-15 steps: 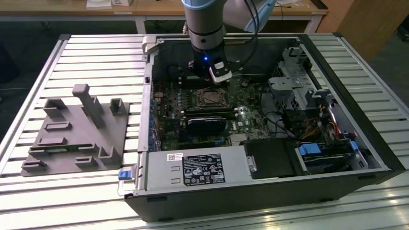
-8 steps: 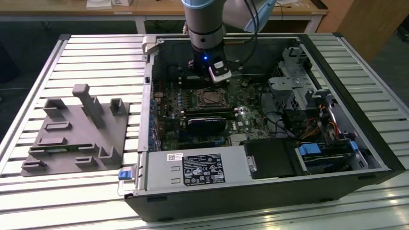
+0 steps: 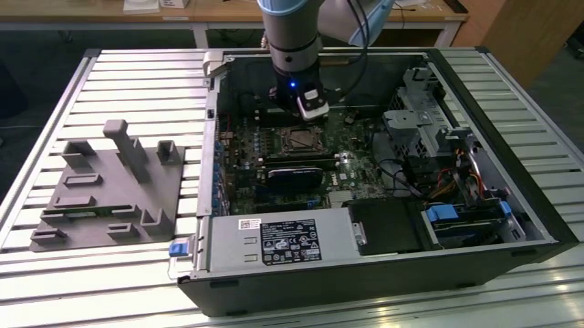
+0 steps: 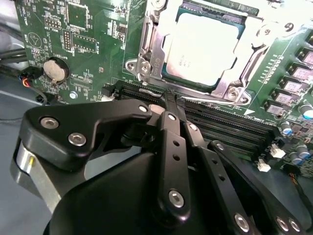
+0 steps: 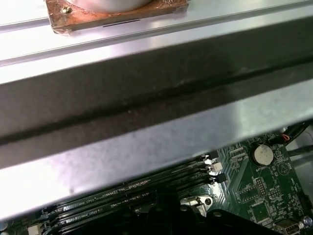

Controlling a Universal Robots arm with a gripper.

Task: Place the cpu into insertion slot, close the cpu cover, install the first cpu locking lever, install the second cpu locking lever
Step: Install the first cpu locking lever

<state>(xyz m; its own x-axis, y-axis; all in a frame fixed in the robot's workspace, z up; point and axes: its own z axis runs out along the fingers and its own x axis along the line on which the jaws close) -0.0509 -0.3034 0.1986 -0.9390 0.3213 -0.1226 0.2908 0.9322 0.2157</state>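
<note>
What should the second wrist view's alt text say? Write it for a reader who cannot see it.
The cpu, silvery top up, sits on the green circuit board, framed by the cpu cover. The black hand looms in the foreground, its tip at the cover's edge, over the long black memory slots.

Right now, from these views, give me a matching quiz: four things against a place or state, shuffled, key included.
Things:
1. cpu
2. cpu cover
3. coin battery
4. grey fixture plate

Place or state:
A. on the slatted table, outside the case, at the exterior view's left
B. round and silvery, on the green board
C. silvery frame lying flat around the chip
D. pale square top showing through a window

Pairs: 1-D, 2-C, 3-B, 4-A.
</note>
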